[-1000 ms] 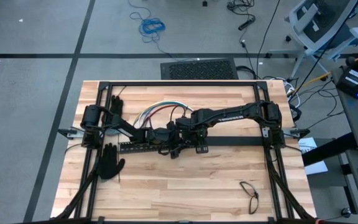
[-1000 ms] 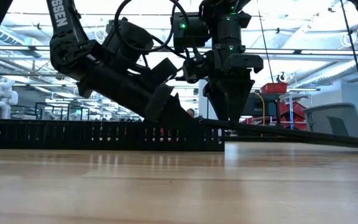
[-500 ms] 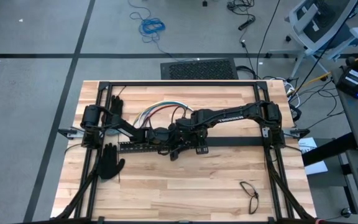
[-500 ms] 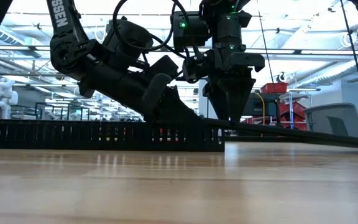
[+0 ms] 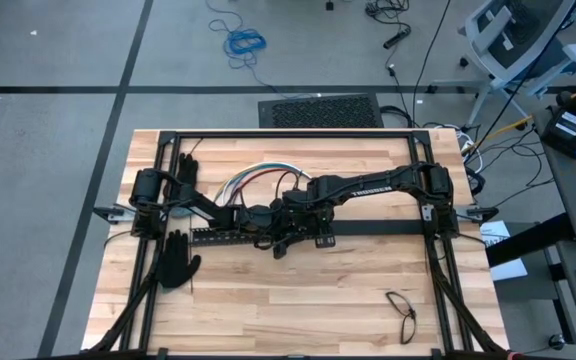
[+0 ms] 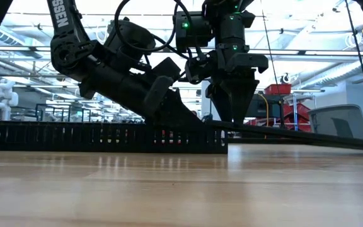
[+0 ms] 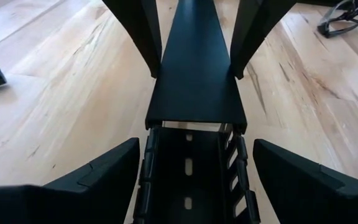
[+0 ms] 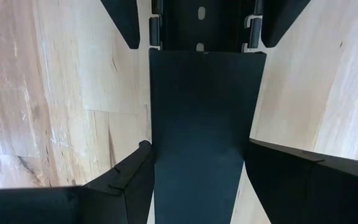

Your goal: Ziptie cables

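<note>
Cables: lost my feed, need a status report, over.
Left end effector open, straddling slotted duct. Right end effector shut on flat black cover. Cables loose behind both arms, untied, untouched.

left hand (image 7: 191,168) narrowed, no lower

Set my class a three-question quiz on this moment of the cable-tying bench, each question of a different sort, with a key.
1. True or false: the cables lie inside the slotted channel.
2. The right gripper is closed on: A) a ziptie B) the flat black cover C) a glove.
3. How many black gloves lie on the table?

Key
1. False: the cables lie loose on the table behind the arms.
2. B.
3. Two, both on the left side.
</note>
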Motion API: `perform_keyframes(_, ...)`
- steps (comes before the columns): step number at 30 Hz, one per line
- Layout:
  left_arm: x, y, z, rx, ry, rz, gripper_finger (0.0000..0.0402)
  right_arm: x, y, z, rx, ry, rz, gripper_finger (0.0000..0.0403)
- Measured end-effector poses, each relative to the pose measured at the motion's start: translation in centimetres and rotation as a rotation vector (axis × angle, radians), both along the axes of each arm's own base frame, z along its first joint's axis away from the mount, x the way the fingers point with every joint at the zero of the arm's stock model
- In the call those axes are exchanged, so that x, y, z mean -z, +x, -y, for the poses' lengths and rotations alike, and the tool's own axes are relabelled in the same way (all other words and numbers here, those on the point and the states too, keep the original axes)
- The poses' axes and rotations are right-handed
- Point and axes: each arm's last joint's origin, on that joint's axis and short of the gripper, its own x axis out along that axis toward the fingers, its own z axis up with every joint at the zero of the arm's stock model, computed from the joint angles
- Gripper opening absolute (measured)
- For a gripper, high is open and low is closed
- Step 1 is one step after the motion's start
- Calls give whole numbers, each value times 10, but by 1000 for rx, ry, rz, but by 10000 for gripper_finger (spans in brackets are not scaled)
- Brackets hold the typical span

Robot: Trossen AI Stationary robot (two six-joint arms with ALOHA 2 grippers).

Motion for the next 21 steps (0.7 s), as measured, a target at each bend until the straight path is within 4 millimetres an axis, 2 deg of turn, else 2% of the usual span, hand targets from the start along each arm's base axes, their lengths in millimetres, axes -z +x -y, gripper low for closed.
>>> perform_keyframes(6, 0, 0, 0, 1, 1, 0, 302, 0, 0, 0, 0, -2, 0, 213)
perform_keyframes(15, 0, 0, 2, 0, 4, 0, 239, 0, 0, -1, -6, 12, 1, 213)
perform_keyframes(21, 0, 0, 3, 17, 12, -3, 234, 0, 0, -7, -36, 20, 2, 213)
